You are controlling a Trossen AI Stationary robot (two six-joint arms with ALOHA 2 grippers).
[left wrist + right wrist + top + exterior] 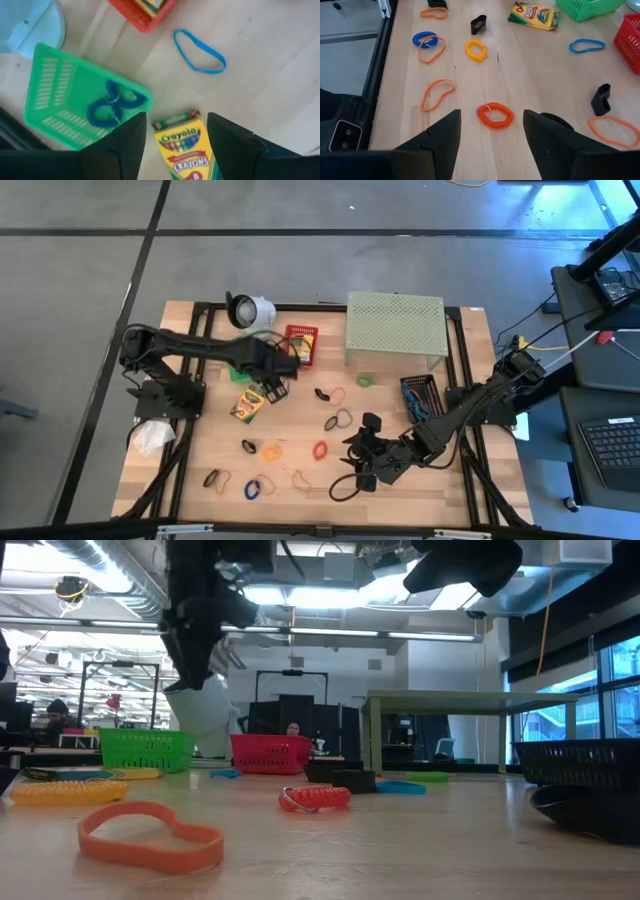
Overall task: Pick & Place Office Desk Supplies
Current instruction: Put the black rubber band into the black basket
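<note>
My left gripper (281, 379) hangs open above the table, pointing down. In its wrist view a yellow-and-green crayon box (185, 147) lies flat on the wood below the gap between the fingers. Beside the box stands a green basket (55, 90) with blue rubber bands (107, 107) in it. A blue band (200, 52) lies loose nearby. My right gripper (353, 463) is held open above the near right of the table, over an orange coiled band (495, 116). Several more bands (431, 41) lie scattered on the wood.
A red basket (300, 345) stands beyond the green one. A pale green perforated shelf (395, 328) stands at the far edge. A white round object (250, 310) is at the far left. A black basket (420, 393) sits by the right arm.
</note>
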